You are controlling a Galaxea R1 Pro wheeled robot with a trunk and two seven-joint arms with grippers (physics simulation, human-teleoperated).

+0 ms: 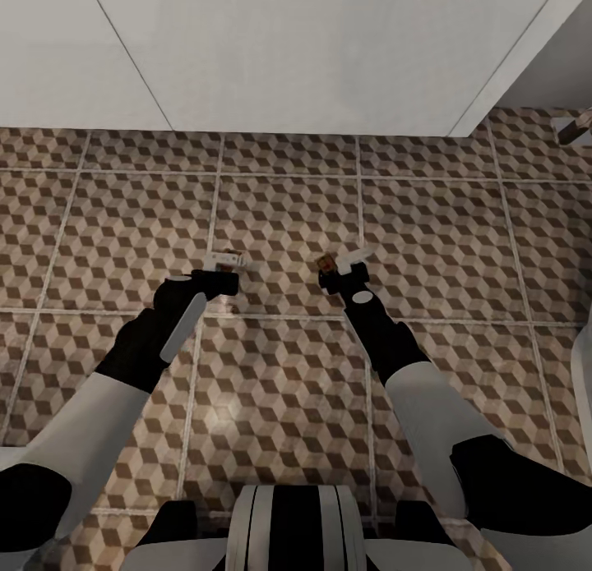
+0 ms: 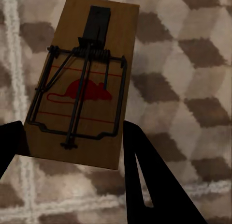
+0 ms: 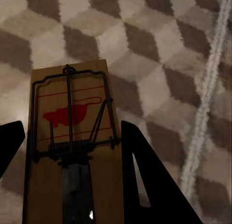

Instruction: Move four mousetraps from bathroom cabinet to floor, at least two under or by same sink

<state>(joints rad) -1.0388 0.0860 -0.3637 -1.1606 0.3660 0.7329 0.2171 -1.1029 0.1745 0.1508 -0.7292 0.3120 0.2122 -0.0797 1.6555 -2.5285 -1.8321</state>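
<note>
From head height we look steeply down at the brown, beige and white cube-patterned floor tiles (image 1: 279, 218); both wrist cameras face those tiles close up.

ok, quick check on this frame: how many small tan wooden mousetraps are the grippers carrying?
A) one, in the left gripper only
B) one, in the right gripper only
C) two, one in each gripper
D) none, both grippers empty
C. The left gripper is shut on a small tan wooden mousetrap with a red mouse mark, and the right gripper grips another mousetrap, both over the cube-patterned tile floor.
</note>
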